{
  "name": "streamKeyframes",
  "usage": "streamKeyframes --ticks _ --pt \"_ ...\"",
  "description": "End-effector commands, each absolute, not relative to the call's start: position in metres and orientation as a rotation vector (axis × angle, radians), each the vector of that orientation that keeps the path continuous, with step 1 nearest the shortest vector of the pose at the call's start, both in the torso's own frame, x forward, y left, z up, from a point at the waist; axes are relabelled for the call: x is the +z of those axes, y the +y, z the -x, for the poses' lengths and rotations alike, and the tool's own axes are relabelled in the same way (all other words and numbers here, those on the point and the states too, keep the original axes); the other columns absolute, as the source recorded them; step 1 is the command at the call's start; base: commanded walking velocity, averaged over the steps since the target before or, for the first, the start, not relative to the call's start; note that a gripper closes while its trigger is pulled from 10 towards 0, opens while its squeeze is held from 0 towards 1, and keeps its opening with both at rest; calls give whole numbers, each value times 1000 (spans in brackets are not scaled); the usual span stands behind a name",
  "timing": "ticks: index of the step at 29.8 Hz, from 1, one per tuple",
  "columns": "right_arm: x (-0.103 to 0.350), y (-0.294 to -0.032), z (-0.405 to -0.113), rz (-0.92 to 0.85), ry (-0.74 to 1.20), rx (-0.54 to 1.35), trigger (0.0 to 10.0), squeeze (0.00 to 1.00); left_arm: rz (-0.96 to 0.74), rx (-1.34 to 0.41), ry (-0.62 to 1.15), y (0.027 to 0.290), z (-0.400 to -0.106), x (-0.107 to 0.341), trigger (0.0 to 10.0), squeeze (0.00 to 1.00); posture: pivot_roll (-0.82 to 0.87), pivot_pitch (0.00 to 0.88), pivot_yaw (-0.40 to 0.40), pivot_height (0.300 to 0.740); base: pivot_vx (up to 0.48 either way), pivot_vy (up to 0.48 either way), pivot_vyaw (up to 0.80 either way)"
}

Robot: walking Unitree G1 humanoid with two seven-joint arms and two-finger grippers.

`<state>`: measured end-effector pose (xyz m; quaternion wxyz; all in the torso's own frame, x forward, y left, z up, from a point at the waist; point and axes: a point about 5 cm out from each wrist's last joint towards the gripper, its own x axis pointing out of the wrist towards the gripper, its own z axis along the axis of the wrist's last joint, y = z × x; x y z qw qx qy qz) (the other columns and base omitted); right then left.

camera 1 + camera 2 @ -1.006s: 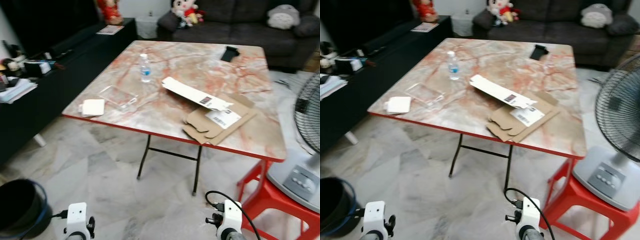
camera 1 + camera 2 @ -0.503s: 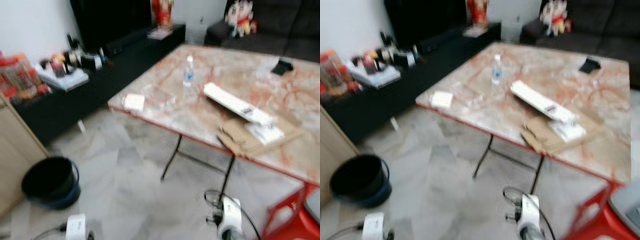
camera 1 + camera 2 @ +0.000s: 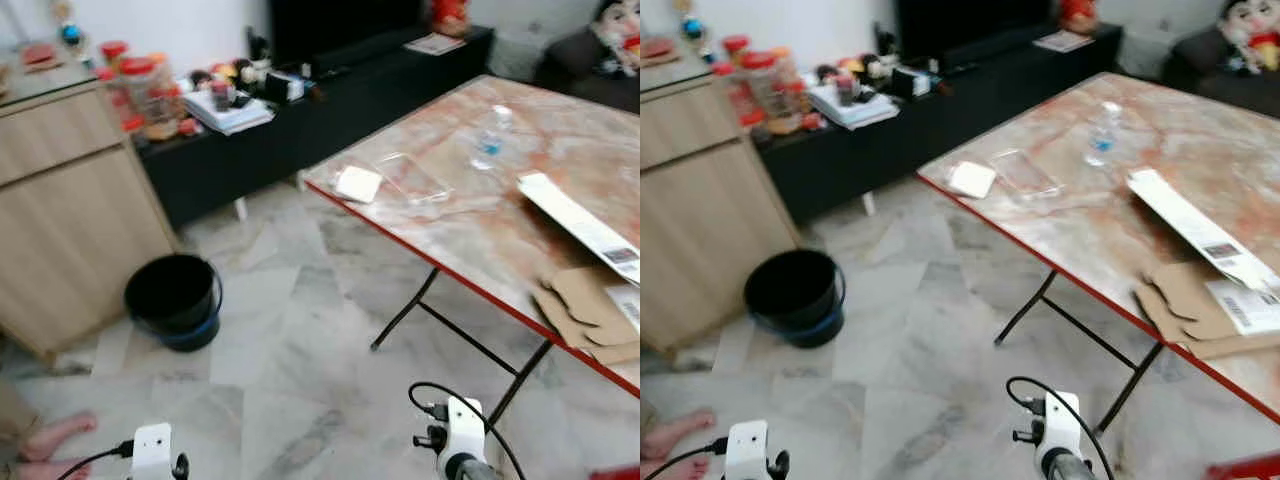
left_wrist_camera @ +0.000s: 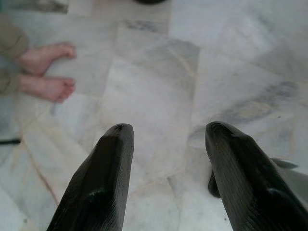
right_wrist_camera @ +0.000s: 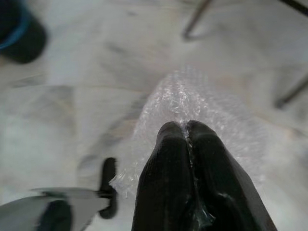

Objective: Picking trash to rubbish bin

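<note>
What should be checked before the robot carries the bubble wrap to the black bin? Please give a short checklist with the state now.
1. Right claw shut on the bubble wrap: ok.
2. Left claw open and holding nothing: ok.
3. Black bin in sight, upright, mouth open: ok.
4. Floor between robot and bin free: ok, as far as it shows.
5. Person's bare feet near the left claw: not ok, keep away.
6. Bin already full: cannot tell.

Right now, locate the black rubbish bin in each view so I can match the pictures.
Left eye view: black bin on the marble floor, left of centre, beside the wooden cabinet.
Right eye view: same bin, left of centre.
Left wrist view: a dark sliver at the top edge, possibly the bin; cannot tell.
Right wrist view: bin in a corner, blue-banded.
Shared landmark: the table's dark metal legs.
</note>
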<state>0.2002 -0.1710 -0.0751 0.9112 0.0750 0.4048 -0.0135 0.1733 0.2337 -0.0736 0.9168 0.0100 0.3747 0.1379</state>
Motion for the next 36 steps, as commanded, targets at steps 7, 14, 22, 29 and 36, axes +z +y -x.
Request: streamKeyframes --ticks 7,14,22,29,36 --pt "-76 -174 -197 -131 844 -11 10000 0 -15 302 763 235 -174 -73 10000 0 90 47 27 740 0 0 794" --pt "-75 -172 -200 -126 842 4 10000 0 -14 311 762 237 -173 -72 10000 0 99 41 25 740 0 0 794" --pt "-73 -165 -205 -128 832 27 10000 0 -22 330 753 245 -176 -69 10000 0 96 16 32 740 0 0 794" --pt "-73 -172 -204 -124 830 9 10000 0 -19 317 753 241 -181 -69 10000 0 67 0 48 740 0 0 794" --pt "-70 -177 -208 -143 815 -19 10000 0 -10 303 748 239 -194 -64 10000 0 51 0 47 740 0 0 431"
